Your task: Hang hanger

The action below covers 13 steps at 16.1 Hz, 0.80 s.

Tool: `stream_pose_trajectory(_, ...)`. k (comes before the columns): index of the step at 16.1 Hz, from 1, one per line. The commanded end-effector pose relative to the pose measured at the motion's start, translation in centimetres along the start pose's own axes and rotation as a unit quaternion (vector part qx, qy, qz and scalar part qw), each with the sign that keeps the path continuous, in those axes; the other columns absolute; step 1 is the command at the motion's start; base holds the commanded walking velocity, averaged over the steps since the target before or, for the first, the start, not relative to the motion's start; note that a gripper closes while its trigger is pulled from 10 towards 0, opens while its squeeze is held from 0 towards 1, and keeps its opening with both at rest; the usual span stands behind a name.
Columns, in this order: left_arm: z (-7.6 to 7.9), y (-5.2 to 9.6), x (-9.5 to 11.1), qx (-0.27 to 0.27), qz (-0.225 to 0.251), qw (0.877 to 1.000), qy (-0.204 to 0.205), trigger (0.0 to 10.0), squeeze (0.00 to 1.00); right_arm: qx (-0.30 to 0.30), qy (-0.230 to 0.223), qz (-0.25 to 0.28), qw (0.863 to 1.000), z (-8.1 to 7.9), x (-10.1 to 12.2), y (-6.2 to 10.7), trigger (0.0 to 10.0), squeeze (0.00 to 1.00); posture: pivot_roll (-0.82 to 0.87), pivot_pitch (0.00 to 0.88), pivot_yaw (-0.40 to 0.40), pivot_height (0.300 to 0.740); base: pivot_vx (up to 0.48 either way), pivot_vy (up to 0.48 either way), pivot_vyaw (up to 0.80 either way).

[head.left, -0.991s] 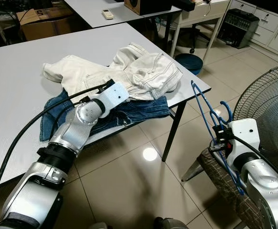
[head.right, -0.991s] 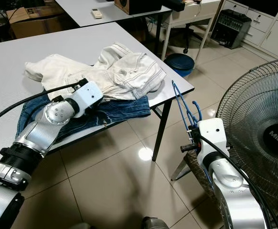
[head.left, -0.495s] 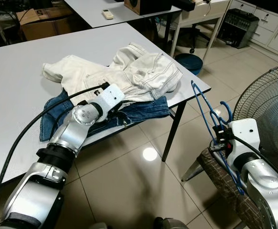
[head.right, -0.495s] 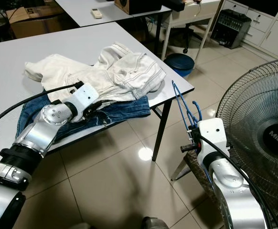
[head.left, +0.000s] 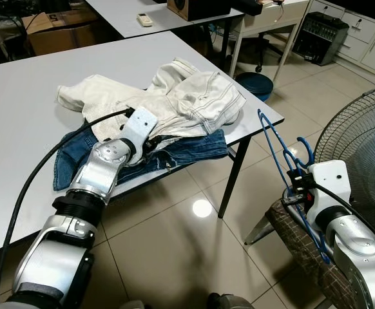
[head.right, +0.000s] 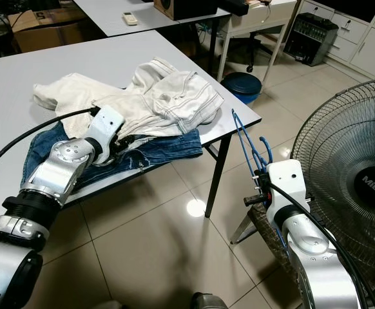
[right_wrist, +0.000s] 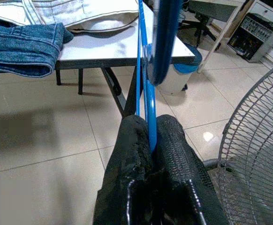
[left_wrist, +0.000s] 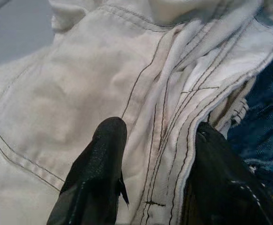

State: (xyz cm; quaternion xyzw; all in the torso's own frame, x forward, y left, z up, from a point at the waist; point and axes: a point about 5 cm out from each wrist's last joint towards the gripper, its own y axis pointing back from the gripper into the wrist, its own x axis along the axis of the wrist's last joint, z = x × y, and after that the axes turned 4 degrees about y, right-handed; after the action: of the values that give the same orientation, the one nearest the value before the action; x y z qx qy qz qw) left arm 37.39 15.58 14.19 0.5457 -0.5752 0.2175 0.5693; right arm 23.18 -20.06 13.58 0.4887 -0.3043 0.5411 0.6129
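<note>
in the left eye view the left gripper (head.left: 150,143) is swinging from 3 o'clock round toward 12, onto the cream trousers (head.left: 174,96) on the table (head.left: 20,96), likely to pick a garment for hanging. the left wrist view alone is showing its fingers (left_wrist: 96,173) parted, straddling a seam. the right wrist view is showing the right gripper (right_wrist: 150,140) clamping the blue hanger (right_wrist: 148,70), upright, at 4 o'clock off the table.

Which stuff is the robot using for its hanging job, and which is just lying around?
For the job:
blue hanger, pinched in the right gripper
cream jeans, with the left gripper open around a fold

Just lying about:
blue jeans underneath
fan
remote
</note>
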Motion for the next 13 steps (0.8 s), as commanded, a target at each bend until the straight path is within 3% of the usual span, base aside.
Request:
stream_pose_trajectory(1,-0.4,-0.1,-0.3,0.007,-0.016,0.999,0.038,10.0,0.00,-0.001,0.008,-0.006,1.000,0.3,-0.3,0.1,10.0,0.00,-0.11,0.034,-0.017,0.740,0.000,0.000,0.00)
stream_pose_trajectory(9,-0.7,-0.3,-0.3,0.011,-0.013,0.992,0.127,10.0,0.00,-0.002,0.005,-0.006,1.000,0.3,-0.3,0.1,10.0,0.00,-0.11,0.033,-0.016,0.740,0.000,0.000,0.00)
stream_pose_trajectory(10,-0.8,-0.4,-0.2,0.013,-0.010,0.993,0.118,10.0,0.00,-0.002,0.007,-0.006,1.000,0.3,-0.3,0.1,10.0,0.00,-0.11,0.033,-0.016,0.740,0.000,0.000,0.00)
stream_pose_trajectory(11,-0.8,-0.4,0.1,0.016,0.002,0.997,0.081,10.0,0.00,-0.001,0.010,-0.006,1.000,0.3,-0.3,0.1,10.0,0.00,-0.11,0.032,-0.016,0.740,0.000,0.000,0.00)
stream_pose_trajectory(12,-0.6,-0.4,0.7,0.017,0.023,0.999,0.014,10.0,0.00,-0.001,0.014,-0.006,1.000,0.3,-0.3,0.0,10.0,0.00,-0.11,0.032,-0.016,0.740,0.000,0.000,0.00)
stream_pose_trajectory(13,-0.4,-0.4,1.0,0.016,0.032,0.999,-0.019,10.0,0.00,-0.001,0.017,-0.006,1.000,0.3,-0.3,0.0,10.0,0.00,-0.11,0.032,-0.016,0.740,0.000,0.000,0.00)
